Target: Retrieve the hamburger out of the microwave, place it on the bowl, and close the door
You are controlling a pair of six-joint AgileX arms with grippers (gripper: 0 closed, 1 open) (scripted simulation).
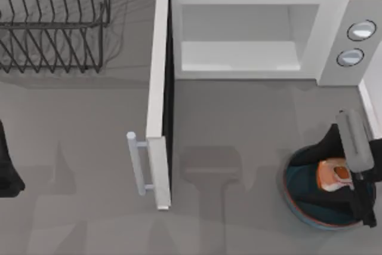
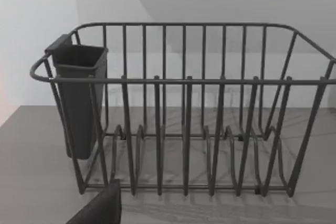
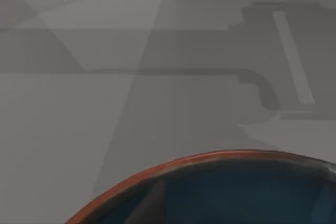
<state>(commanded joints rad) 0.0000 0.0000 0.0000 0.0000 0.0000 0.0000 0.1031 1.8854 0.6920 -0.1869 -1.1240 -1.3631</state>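
Note:
The white microwave (image 1: 331,16) stands at the back with its pale cavity empty. Its door (image 1: 156,88) is swung wide open toward the table's front, bar handle (image 1: 138,162) facing left. At the front right sits the blue-teal bowl (image 1: 287,190) with a reddish rim (image 3: 210,157). My right gripper (image 1: 332,178) is down over the bowl, dark parts close on both sides of the orange-tan hamburger (image 1: 327,175), shut on it. The arm's grey link hides part of the bun. My left arm (image 1: 7,171) is parked at the left edge.
A dark wire dish rack (image 1: 54,22) stands at the back left, with a dark cutlery cup (image 2: 79,98) hung on one end. Two silver-blue knobs (image 1: 362,30) sit on the microwave's right panel. The open door splits the middle of the table.

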